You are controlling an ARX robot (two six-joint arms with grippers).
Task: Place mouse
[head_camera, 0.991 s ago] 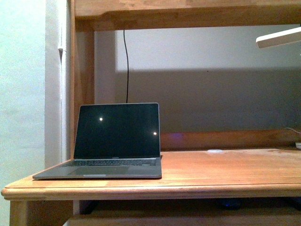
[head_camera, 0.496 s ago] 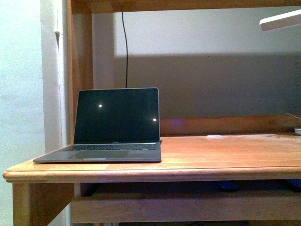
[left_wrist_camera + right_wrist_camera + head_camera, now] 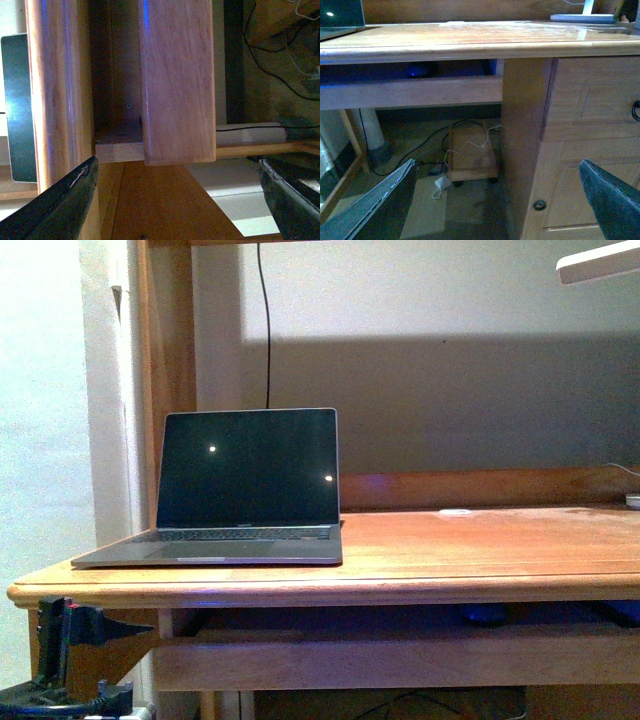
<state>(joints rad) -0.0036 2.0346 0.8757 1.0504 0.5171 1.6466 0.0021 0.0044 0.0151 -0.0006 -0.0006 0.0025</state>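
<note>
A small dark rounded object point(image 3: 484, 615), apparently the mouse, lies in the shadowed slot under the desktop, right of centre. It also shows in the right wrist view point(image 3: 417, 71) as a dark bluish lump above the wooden rail. My left gripper point(image 3: 177, 200) is open and empty, close to the desk's left edge and the rail end point(image 3: 177, 85). Part of the left arm point(image 3: 75, 635) shows at the lower left of the front view. My right gripper point(image 3: 495, 207) is open and empty, low in front of the desk, well below the mouse.
An open laptop point(image 3: 245, 485) with a dark screen stands on the left of the wooden desk point(image 3: 480, 550). A small flat white disc point(image 3: 455, 511) lies at the back. A white lamp head point(image 3: 598, 260) hangs top right. Drawer fronts point(image 3: 592, 100) and floor cables point(image 3: 465, 145) are below.
The front view has shifted downward: the desk and laptop sit higher in the picture, the rail under the desktop has come into sight, and the left arm has appeared at lower left.
</note>
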